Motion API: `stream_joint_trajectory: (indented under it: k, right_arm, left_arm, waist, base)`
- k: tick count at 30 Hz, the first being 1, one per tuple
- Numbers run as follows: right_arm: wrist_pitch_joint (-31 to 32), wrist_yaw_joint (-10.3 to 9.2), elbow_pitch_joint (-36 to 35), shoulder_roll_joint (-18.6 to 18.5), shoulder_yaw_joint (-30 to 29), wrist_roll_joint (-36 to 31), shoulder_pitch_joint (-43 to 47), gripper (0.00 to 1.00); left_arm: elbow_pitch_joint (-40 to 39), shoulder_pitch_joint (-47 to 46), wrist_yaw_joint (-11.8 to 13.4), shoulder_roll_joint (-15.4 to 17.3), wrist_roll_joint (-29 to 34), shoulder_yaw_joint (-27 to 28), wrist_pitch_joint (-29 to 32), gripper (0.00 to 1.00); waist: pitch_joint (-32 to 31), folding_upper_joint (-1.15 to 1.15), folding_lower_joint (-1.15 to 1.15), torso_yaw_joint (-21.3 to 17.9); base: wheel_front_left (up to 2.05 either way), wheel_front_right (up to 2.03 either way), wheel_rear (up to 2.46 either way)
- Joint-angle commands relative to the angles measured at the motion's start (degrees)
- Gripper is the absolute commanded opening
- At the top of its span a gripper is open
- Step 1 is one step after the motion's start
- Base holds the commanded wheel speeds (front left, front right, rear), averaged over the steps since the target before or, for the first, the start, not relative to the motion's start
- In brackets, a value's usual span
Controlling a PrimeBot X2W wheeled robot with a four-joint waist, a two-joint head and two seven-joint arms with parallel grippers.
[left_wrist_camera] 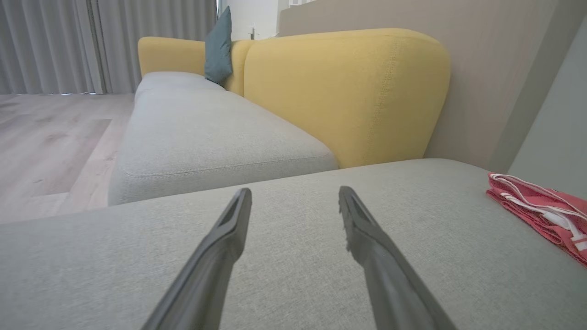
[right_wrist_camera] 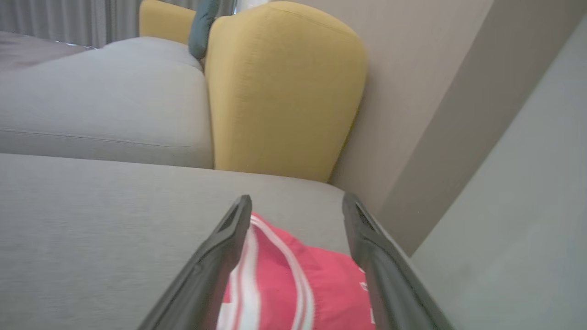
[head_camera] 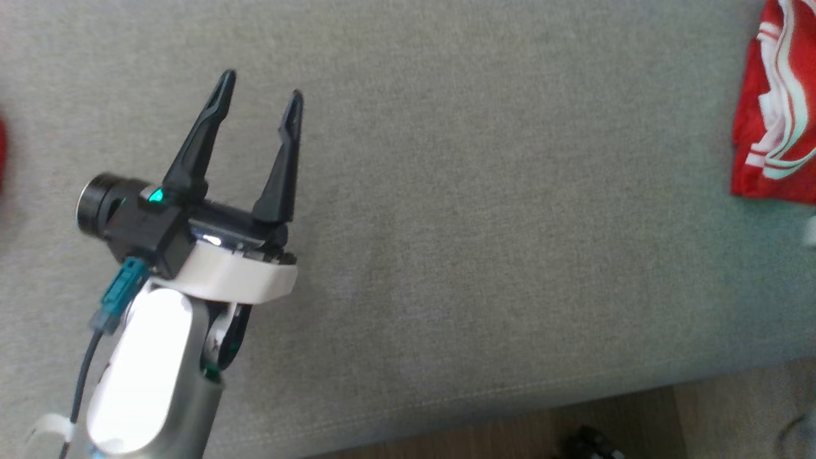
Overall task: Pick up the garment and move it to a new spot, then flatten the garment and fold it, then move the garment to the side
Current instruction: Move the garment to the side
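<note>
I'd pinch the garment (head_camera: 774, 102), upper right, at a folded edge: soft, floppy. Open: left end effector (head_camera: 261, 86), right end effector (right_wrist_camera: 297, 201).

Cloth on the sofa, hard plastic on the arm

The seat (head_camera: 484, 191) is grey woven cloth, matt, with a fine rough grain. The backrest (left_wrist_camera: 348, 91) is yellow cloth of a like weave, with a stitched seam. The garment (head_camera: 774, 108) is thin red cloth with white stripes, smooth but creased. The left gripper (head_camera: 260, 86) looks like matt black plastic, its forearm (head_camera: 146, 370) glossy white. The floor (left_wrist_camera: 50, 137) is pale matt wood.
</note>
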Motion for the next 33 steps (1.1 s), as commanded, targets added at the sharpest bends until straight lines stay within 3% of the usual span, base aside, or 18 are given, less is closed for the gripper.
stream_joint_trajectory:
  k: [1,5,12,33]
  right_arm:
    - [-0.89,-0.04,-2.75,0.66,4.26,0.82,2.02,1.0]
    - [-1.69,-0.04,-2.4,2.01,11.67,2.79,4.79,1.0]
    - [-4.16,-0.04,-1.12,3.5,17.68,5.64,7.93,1.0]
    - [-4.91,-0.04,-0.85,4.04,22.34,10.41,15.51,1.0]
  left_arm:
    - [-1.38,0.71,0.47,0.43,-0.4,2.81,-0.28,1.0]
    - [-0.7,2.87,1.0,0.07,-0.77,4.22,-0.28,1.0]
    - [0.29,6.21,2.06,-0.2,-1.28,7.12,-0.28,1.0]
    - [2.93,13.5,2.94,-0.83,-1.24,10.34,-0.28,1.0]
  waist:
    - [-2.35,0.0,0.0,0.82]
    - [-4.79,0.0,0.0,2.21]
    - [-8.14,0.0,0.0,4.99]
    - [-16.73,0.0,0.0,8.35]
  base:
    - [0.0,0.0,0.0]
    - [0.0,0.0,0.0]
    - [0.0,0.0,0.0]
    - [0.0,0.0,0.0]
